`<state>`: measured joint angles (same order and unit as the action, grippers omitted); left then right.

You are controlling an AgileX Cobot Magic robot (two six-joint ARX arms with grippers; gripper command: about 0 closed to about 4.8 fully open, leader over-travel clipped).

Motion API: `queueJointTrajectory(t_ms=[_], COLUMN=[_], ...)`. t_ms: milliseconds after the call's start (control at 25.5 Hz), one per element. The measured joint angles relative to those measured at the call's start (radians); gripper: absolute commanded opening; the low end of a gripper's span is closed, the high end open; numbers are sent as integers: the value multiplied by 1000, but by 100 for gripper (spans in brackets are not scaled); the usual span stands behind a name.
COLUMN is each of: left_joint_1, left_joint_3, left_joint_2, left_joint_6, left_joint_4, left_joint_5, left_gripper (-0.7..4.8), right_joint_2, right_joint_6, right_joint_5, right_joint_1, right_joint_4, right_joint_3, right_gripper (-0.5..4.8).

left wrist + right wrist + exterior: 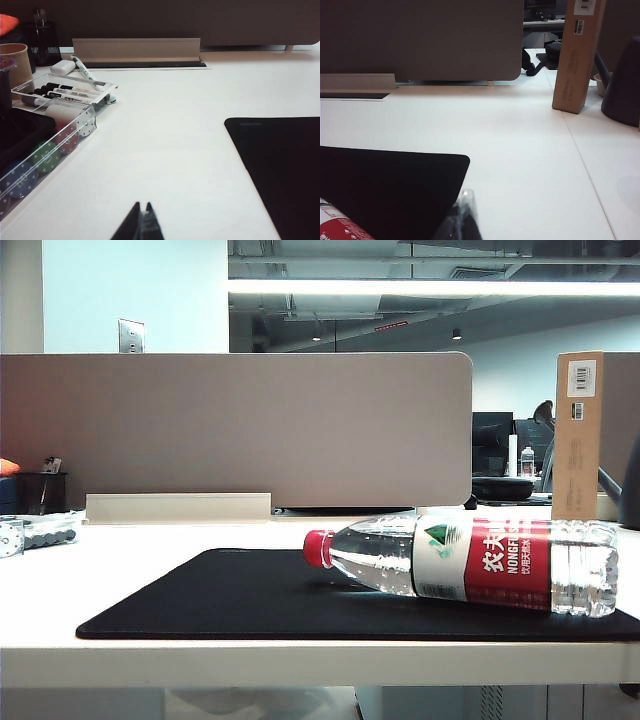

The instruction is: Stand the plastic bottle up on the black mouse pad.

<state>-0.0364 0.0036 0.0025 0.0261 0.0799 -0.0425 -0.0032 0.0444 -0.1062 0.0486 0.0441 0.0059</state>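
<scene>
nearest, at the front edge of the white surface [150, 570], the black mouse pad [250, 600] lies flat, reaching almost to that edge and running off toward the right side. on its right part the plastic bottle [470, 562] lies on its side, red cap [317, 548] pointing toward the left edge, its red-and-white label facing the front and its base toward the right edge of the surface.

the left gripper [142, 225] is held up well clear of the surface, its jaws pressed together to a point and holding nothing. the right gripper [462, 220] is also held up well clear of the surface, jaws closed and empty, with a bit of the bottle's label in its camera's view.

further back along the left edge stands a clear tray [60, 125] with markers [65, 92] and dotted round pieces inside. near the right edge a tall cardboard box [578, 435] stands upright. at the far edge a pale cable trough [178, 506] runs in front of a grey divider panel [240, 430].
</scene>
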Motion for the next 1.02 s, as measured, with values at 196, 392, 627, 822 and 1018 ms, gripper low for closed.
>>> queueJointTrajectory(t_ms=[196,392,627,822,1018], left_joint_1=[0,0,-32,-359,-588], left_joint_3=[0,0,0,0,0], left_joint_2=[0,0,0,50,115], left_joint_6=[0,0,0,0,0], left_joint_4=[0,0,0,0,3], left_joint_5=[0,0,5,5,-1], left_gripper=[-1,-1,-1,-1,-1], right_joint_2=[0,0,0,0,0], right_joint_6=[0,0,11,269,348], right_joint_5=[0,0,-1,-29,-106], right_joint_1=[0,0,0,0,0], right_joint_4=[0,0,0,19,53], right_joint_3=[0,0,0,0,0], right_gripper=[3,4,3,3,3])
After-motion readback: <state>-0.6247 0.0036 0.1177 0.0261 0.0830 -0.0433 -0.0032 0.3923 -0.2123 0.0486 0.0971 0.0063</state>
